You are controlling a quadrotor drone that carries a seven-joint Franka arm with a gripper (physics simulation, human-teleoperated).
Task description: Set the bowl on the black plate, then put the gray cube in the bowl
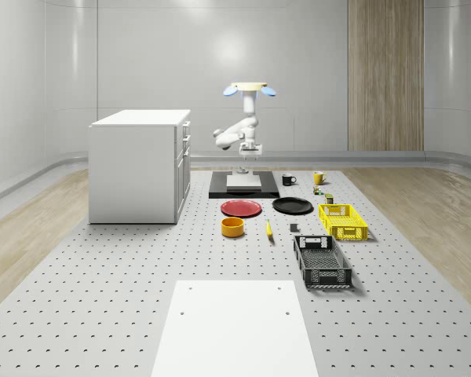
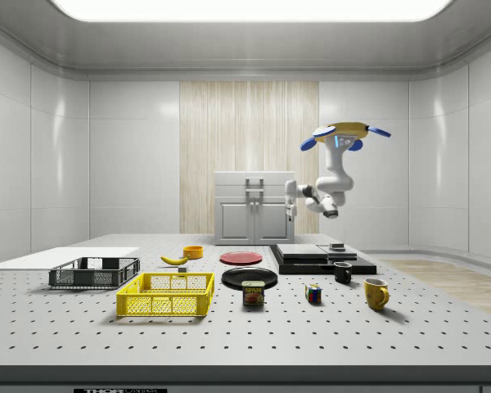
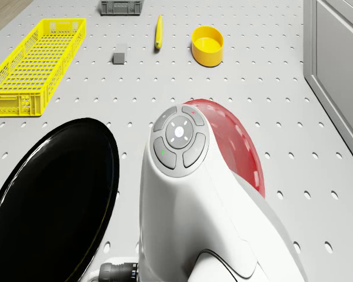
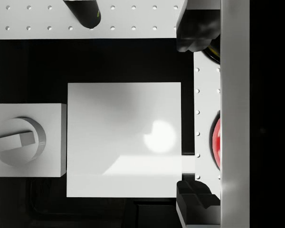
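A curved, pale-walled room with one wood-panelled strip encloses a wide perforated table (image 1: 102,298), flanked by wooden flooring. On the table stands a white cabinet (image 1: 140,166) at the whole-scene view's left, and a white sheet (image 1: 235,326) lies at the near edge. At the far end sits a black base (image 1: 243,188) carrying a white square pad (image 4: 123,137). The drone (image 1: 249,89) hovers above that base, its arm (image 1: 239,132) folded down so that the gripper (image 1: 249,159) hangs just over the pad. In the wrist view two dark fingers (image 4: 194,33) stand wide apart with only the pad between them, holding nothing.

Nearer lie a yellow crate (image 1: 343,221) and a dark crate (image 1: 322,261). The black plate (image 1: 292,206) lies bare beside a red plate (image 1: 241,208); in the drone view the arm covers part of the red one and the frame cuts off the black one. The yellow bowl (image 1: 232,227) sits on the table in front of the red plate, well apart from the black plate. The gray cube (image 3: 119,57), probably the small dark block between a banana (image 1: 268,228) and the yellow crate, rests on the table.
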